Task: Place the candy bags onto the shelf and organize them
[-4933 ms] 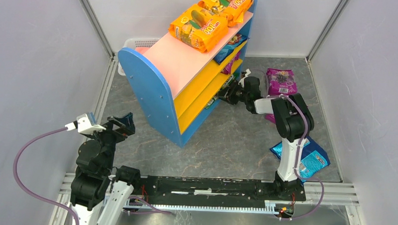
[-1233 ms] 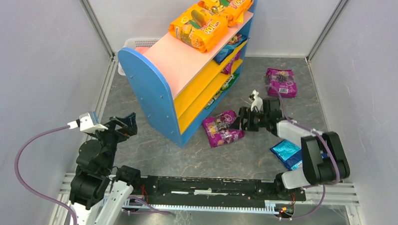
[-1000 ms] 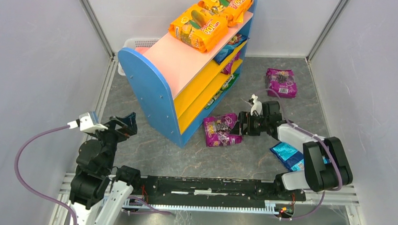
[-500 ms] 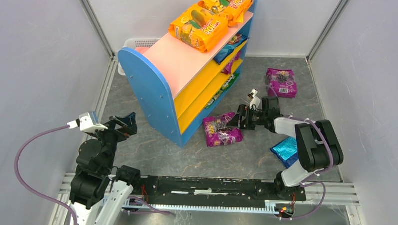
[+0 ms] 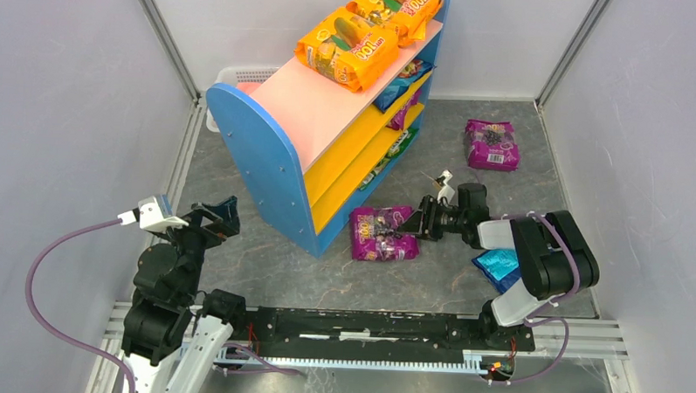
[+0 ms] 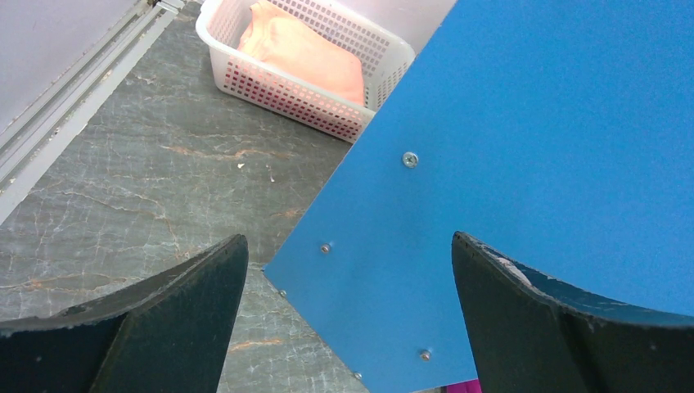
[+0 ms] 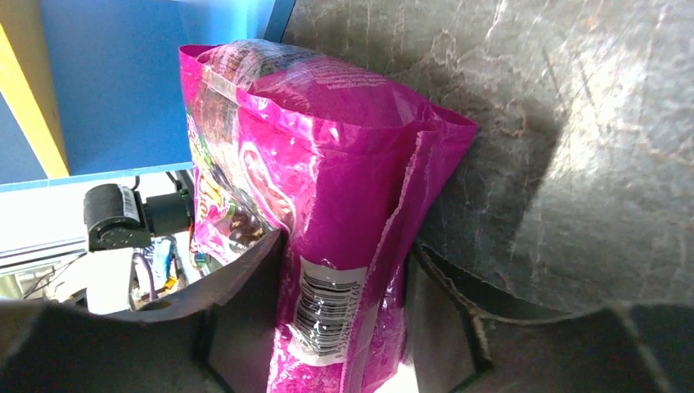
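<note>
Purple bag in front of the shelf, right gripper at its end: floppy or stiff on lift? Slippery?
Likely floppy: purple bag is creased thin film, so it should sag from the right gripper at its barcode end. Glossy surface may slip. Puffy, so probably light.

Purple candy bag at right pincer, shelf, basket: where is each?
Glossy purple candy bag (image 7: pixel 327 180): right wrist view, front face.
Blue-sided shelf (image 5: pixel 259 150): top view, side panel.
White slatted basket (image 6: pixel 299 90): left wrist view, wall.
</note>
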### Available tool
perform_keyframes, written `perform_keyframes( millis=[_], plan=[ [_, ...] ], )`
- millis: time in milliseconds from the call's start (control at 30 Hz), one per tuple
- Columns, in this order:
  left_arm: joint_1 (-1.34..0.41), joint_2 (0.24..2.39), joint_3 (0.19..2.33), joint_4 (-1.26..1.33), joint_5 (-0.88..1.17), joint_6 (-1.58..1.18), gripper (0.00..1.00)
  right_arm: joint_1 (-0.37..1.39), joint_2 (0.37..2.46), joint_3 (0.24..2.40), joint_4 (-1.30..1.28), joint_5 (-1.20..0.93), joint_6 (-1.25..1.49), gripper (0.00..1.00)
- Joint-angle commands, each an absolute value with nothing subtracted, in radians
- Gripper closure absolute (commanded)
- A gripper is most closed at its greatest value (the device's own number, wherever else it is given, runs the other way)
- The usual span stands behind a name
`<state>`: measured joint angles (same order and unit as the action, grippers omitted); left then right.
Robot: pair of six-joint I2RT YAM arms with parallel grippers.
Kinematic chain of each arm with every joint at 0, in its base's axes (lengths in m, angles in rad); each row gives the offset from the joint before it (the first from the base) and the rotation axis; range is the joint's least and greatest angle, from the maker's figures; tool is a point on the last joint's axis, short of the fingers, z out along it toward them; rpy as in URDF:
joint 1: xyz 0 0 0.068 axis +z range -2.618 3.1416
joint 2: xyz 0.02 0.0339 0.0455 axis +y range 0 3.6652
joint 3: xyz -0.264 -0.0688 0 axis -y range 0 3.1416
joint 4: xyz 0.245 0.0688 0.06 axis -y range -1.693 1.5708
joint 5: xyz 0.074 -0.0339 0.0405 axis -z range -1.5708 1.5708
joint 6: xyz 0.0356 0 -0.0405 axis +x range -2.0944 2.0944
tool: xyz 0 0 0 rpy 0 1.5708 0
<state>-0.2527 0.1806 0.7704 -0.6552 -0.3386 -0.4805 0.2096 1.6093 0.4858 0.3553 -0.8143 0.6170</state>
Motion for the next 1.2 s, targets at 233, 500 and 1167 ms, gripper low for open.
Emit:
perform_keyframes(
  millis=[233, 500, 1167],
  plan=[
    [-0.249, 0.162, 0.769, -0.618, -0.335, -0.442, 0.0, 0.22, 1.442, 0.364, 0.411, -0.835, 0.757, 0.58],
    [-0.259, 0.142, 0.768, -0.618, -0.336, -0.442, 0.0, 0.221, 1.256, 0.31, 0.425, -0.811, 0.875, 0.72],
    [-0.267, 0.109, 0.767, -0.621, -0.342, -0.443, 0.0, 0.22, 0.992, 0.402, 0.454, -0.734, 1.155, 0.92]
  ],
)
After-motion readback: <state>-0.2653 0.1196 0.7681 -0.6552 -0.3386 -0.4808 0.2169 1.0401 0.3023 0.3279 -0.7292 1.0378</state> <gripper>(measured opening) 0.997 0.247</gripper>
